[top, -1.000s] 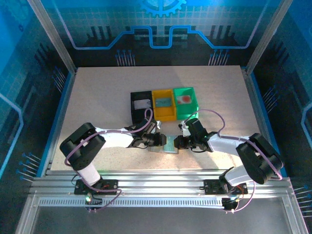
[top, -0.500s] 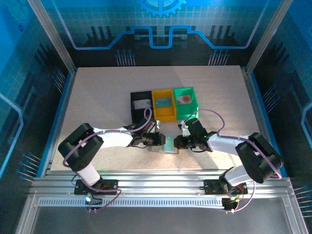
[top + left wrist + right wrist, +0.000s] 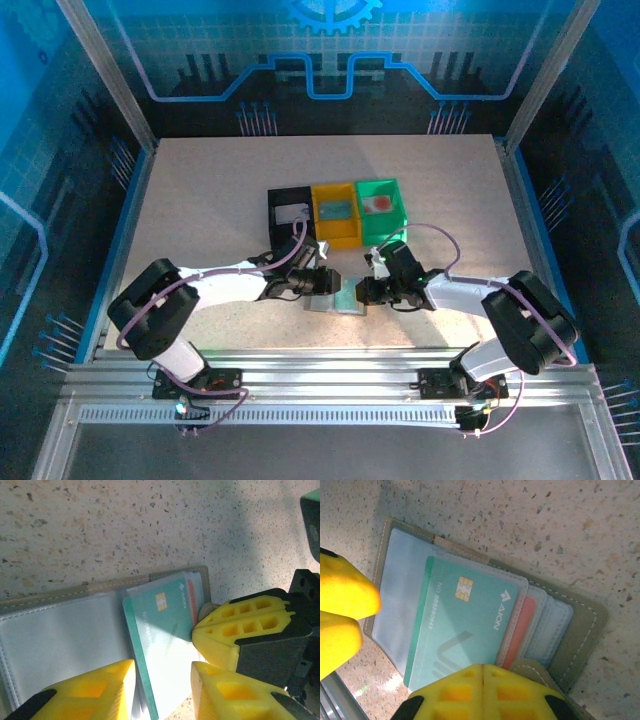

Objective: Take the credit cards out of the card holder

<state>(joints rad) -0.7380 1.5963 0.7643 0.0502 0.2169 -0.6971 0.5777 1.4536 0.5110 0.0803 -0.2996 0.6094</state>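
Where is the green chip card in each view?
Top external: green chip card, a small patch just below centre.
Left wrist: card at bottom centre.
Right wrist: card at centre.
Shared landmark: the grey card holder under it.

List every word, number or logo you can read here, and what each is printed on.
"AION", with a diamond logo: on the green card in the card holder.
"NO 8888...": same card, left edge; later digits blurred.
Cards in the bins: too small to read.
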